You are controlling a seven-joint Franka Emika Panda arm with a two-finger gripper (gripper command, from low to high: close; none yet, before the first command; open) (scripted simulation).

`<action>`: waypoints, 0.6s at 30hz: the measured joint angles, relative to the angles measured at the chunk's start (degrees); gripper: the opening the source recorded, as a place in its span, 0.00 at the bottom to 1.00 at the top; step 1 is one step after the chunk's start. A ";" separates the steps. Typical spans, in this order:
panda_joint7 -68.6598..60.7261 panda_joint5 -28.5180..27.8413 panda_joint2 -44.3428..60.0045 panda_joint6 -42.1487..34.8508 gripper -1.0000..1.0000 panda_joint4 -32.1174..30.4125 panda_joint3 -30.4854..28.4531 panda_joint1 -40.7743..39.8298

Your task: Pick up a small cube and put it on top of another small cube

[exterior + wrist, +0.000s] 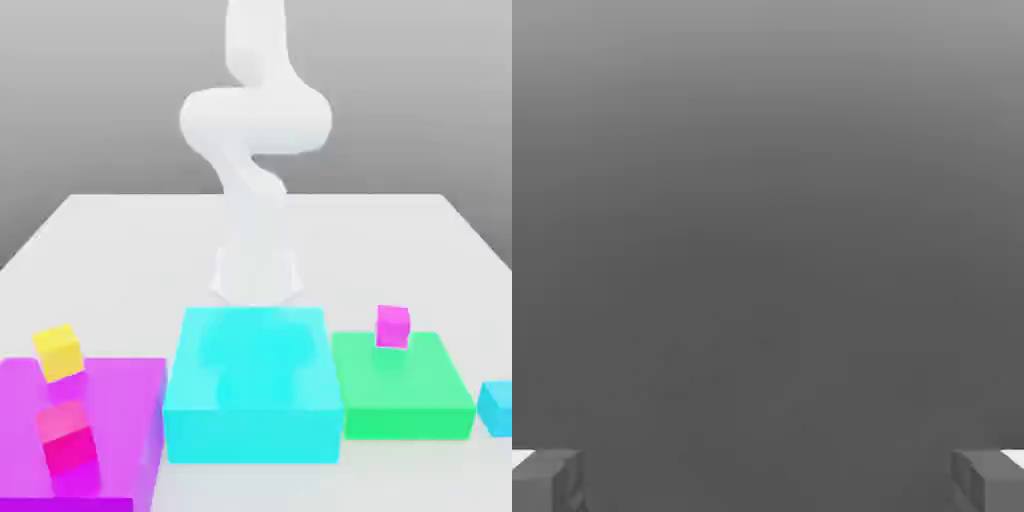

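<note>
A: Where does the small cube (496, 408) sit, and why go for that one?

B: It rests on the tabletop (120, 240) at the exterior view's far right, about three o'clock from the big cyan block (250, 420). It lies low beside the green block (405, 405), free on top, so I judge it an easy grab from above.

A: And the arm (255, 190)?

B: It rises behind the cyan block, at twelve o'clock from it. In the hand view the gripper (768, 480) has its jaws spread wide with nothing between them, ready for a cube.

A: Where could the cube go?

B: Likely candidates: the magenta cube (392, 326) on the green block, or the yellow cube (58, 352) and pink cube (68, 440) on the purple block (120, 400) at nine o'clock. The magenta one is nearest, I'd guess.
</note>
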 joint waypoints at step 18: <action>-31.99 2.24 37.74 13.81 0.50 -4.27 7.17 21.24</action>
